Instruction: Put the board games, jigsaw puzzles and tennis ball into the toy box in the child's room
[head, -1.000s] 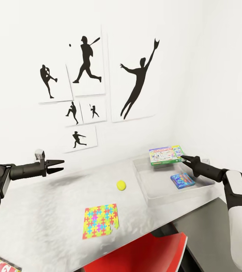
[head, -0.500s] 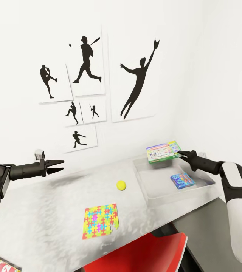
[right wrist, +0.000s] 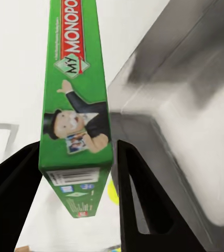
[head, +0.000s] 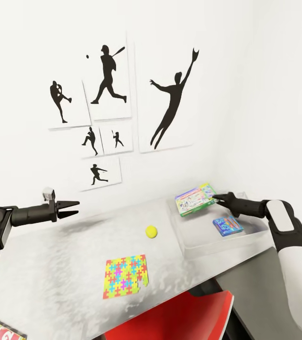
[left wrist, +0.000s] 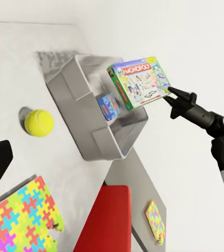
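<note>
right fingers [head: 215, 196] grip Monopoly box [head: 195, 199], shifted left, tilted over toy box [head: 226, 239] | left fingers [head: 73, 208] parted, unchanged

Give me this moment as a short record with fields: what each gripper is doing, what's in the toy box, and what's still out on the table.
right gripper: shut on the Monopoly box, held tilted above the toy box
left gripper: open, empty, above the table
in toy box: one small blue box
still on table: tennis ball, jigsaw puzzle
on grey desk surface beside the white tabletop, seen from left wrist: a second jigsaw puzzle
</note>
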Tool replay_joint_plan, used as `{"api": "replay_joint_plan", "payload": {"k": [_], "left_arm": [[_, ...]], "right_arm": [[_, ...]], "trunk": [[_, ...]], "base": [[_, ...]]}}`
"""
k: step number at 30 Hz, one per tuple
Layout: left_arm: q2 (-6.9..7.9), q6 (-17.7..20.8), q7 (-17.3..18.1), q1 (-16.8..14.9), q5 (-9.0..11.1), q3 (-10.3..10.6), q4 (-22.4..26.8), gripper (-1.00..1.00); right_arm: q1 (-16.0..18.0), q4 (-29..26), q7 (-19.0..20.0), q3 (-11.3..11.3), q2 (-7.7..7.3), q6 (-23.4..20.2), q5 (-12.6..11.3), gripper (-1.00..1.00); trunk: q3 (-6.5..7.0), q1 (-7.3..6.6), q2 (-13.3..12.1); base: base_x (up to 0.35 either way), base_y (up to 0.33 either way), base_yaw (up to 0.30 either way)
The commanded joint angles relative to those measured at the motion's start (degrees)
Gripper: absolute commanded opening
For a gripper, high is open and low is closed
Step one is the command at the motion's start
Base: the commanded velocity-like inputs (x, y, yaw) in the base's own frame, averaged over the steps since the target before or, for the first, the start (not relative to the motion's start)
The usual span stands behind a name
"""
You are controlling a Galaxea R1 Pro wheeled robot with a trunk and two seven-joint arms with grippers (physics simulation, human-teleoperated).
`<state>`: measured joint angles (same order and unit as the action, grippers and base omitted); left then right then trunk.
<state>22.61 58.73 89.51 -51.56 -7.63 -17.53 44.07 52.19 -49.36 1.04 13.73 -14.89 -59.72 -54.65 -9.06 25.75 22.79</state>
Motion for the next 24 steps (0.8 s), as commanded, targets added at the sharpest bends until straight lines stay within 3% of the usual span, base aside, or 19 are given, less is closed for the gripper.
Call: {"api": "replay_joint_plan", "payload": {"k": [1,13,24], "left_arm": [[-0.06,0.59,0.49,-0.05,-0.58,-0.12,0.04,1.00],[-0.03,0.60,0.49,0.05,-0.63,-0.21,0.04,1.00],[-0.02,0.60,0.49,0.05,-0.63,-0.26,0.01,1.00]], "right_arm": [[0.14,0.06,-0.43,-0.33,-0.01,-0.28,-0.24,-1.00],[0.31,2.70,-1.47,-1.47,-0.05,-0.28,-0.20,-1.00],[1.91,6.15,-1.48,-4.47,-0.30,-0.28,-0.17,-1.00]], "trunk": [[-0.12,0.04,0.13],[-0.12,0.04,0.13],[-0.12,0.04,0.13]], "base": [[0.000,0.000,0.000],[0.000,0.000,0.000],[0.000,0.000,0.000]]}}
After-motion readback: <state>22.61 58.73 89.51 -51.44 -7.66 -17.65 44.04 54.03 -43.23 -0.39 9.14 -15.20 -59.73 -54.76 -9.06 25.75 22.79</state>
